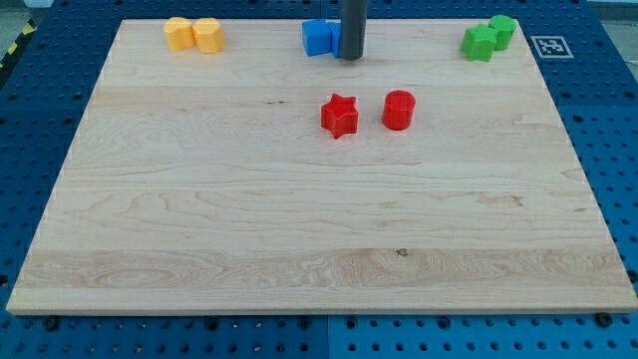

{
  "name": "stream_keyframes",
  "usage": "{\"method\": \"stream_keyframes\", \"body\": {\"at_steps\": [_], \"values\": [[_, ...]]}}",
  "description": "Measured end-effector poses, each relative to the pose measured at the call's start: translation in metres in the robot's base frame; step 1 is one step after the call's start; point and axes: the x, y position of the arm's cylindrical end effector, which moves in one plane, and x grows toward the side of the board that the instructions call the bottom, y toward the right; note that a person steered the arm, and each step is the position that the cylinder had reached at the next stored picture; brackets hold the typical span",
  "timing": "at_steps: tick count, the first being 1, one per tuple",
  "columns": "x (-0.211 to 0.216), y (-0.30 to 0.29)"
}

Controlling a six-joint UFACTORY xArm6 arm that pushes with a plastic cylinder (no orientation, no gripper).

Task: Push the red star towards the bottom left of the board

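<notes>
Rod with no jaws to open or shut: your tip (351,57) stood above the red star (339,115), slightly right, beside blue blocks (320,38).

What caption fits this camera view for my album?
My tip rests beside the blue blocks, above the red star and red cylinder on the board.

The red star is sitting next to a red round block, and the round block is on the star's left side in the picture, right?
Not quite. The red star does sit next to the red round block, but the round block is on the view's right of the star, not its left. The camera view shows this. My tip is above the star, toward the view's top, not touching it.
</notes>
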Motion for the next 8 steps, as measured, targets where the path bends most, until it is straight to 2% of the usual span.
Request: {"method": "stream_keyframes", "body": {"at_steps": [2,3,5,7,8], "values": [[0.000,0.002],[0.020,0.006],[0.112,0.005],[0.133,-0.035],[0.174,-0.049]]}}
